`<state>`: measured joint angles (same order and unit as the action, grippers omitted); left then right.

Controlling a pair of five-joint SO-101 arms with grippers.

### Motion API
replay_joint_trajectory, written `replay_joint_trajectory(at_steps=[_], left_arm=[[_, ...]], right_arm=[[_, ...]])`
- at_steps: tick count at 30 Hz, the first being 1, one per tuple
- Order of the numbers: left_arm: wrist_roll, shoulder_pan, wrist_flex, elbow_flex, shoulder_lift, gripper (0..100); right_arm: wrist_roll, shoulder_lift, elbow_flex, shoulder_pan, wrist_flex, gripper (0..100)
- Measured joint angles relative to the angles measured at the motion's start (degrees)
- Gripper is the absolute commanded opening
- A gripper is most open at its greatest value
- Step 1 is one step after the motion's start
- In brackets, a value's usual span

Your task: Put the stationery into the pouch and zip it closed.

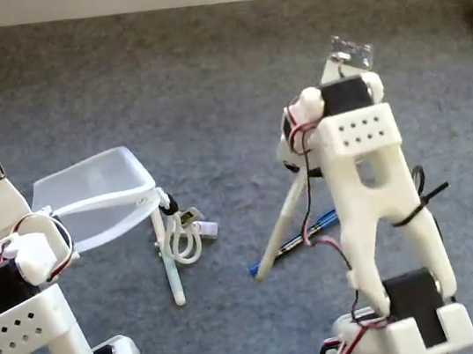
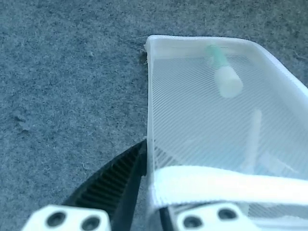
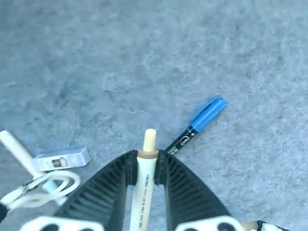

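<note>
Over the carpet point(image 1: 203, 75), the right tool point(image 3: 146, 158) clamped a cream pen point(image 3: 149, 139) near a blue marker point(image 3: 204, 117). The left tool point(image 2: 150, 161) pinched the pouch point(image 2: 202, 125) rim; a green-and-white tube point(image 2: 224, 74) showed through its mesh.

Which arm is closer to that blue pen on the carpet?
Right. The right gripper, holding a cream pen, sits just beside the blue pen; the left gripper is farther off, gripping the pouch.

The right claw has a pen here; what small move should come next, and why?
Probably carry the right claw across toward the pouch. It is shut on the cream pen, while the left claw grips the pouch's edge, and the pen is well apart from the pouch.
</note>
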<state>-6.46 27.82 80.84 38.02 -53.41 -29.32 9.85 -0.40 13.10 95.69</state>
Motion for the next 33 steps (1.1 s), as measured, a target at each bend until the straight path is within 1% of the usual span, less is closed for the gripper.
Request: replay_joint_trajectory(at_steps=[5, 17, 20, 26, 29, 33], left_arm=[[0.0, 0.0, 0.0, 0.0, 0.0, 1], [0.0, 0.0, 0.0, 0.0, 0.0, 1], [0.0, -0.3, 0.0, -0.3, 0.2, 1], [-0.8, -5.5, 0.1, -4.7, 0.9, 1], [-1.2, -8.0, 2.3, -8.4, 1.2, 1], [-1.6, -11.7, 5.6, -12.8, 1.2, 1]], right_arm=[[0.0, 5.2, 0.0, 5.2, -1.3, 0.4], [0.0, 18.1, 0.0, 14.2, -15.4, 0.4], [0.0, 20.6, 0.0, 14.8, -17.5, 0.4], [0.0, 24.4, 0.0, 14.8, -19.2, 0.4], [0.2, 26.5, 0.0, 14.9, -19.2, 0.4], [5.0, 29.6, 0.0, 15.0, -19.6, 0.4]])
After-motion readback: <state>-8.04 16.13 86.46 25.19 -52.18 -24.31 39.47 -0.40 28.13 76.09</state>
